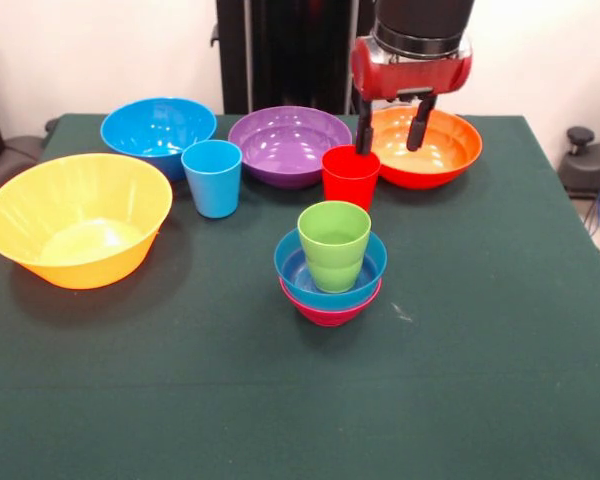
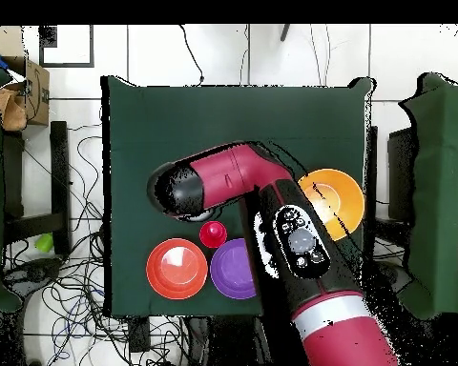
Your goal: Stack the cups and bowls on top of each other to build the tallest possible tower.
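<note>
The near half of the table (image 1: pixel 460 400) lay bare, as did its right edge. Along the far edge, the blue bowl (image 1: pixel 158 128), purple bowl (image 1: pixel 289 143) and red-orange bowl (image 1: pixel 432 150) formed a crowded row, with the light blue cup (image 1: pixel 212 178) and red cup (image 1: pixel 350 177) just before it. The yellow-orange bowl (image 1: pixel 75 218) blocked the left edge; the tower (image 1: pixel 331 265) stood mid-table.

3 cups (image 1: pixel 212 177), 6 bowls (image 1: pixel 78 218), apparently 1 gripper (image 1: pixel 391 128).
</note>
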`<state>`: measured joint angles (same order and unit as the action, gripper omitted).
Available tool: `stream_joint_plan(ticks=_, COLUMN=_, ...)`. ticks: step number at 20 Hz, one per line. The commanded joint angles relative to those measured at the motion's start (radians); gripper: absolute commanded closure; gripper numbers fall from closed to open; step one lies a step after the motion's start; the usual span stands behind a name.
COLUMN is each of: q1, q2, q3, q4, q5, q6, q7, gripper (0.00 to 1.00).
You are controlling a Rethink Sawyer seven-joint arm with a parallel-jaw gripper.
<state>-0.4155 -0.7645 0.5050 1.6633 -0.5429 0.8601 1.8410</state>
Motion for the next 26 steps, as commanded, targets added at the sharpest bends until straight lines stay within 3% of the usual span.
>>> stream_joint_plan(ticks=1, q1=0.037, q2=0.067, q3=0.040, q4=0.066, q5=0.002, q6=0.051, q7=-0.098, gripper=0.00)
stream_joint_plan(ticks=8, q1=-0.007, q2=0.006, q3=0.051, q4=0.053, q5=-0.009, q6=0.143, q7=-0.213, gripper=0.00)
stream_joint_plan(ticks=12, q1=-0.024, q2=0.025, q3=0.063, q4=0.055, q5=-0.022, q6=0.127, q7=-0.225, gripper=0.00)
stream_joint_plan(ticks=16, q1=-0.037, q2=0.095, q3=0.109, q4=0.117, q5=0.024, q6=0.138, q7=-0.232, gripper=0.00)
stream_joint_plan(ticks=26, q1=0.015, q2=0.141, q3=0.104, q4=0.170, q5=0.015, q6=0.026, q7=-0.076, gripper=0.00)
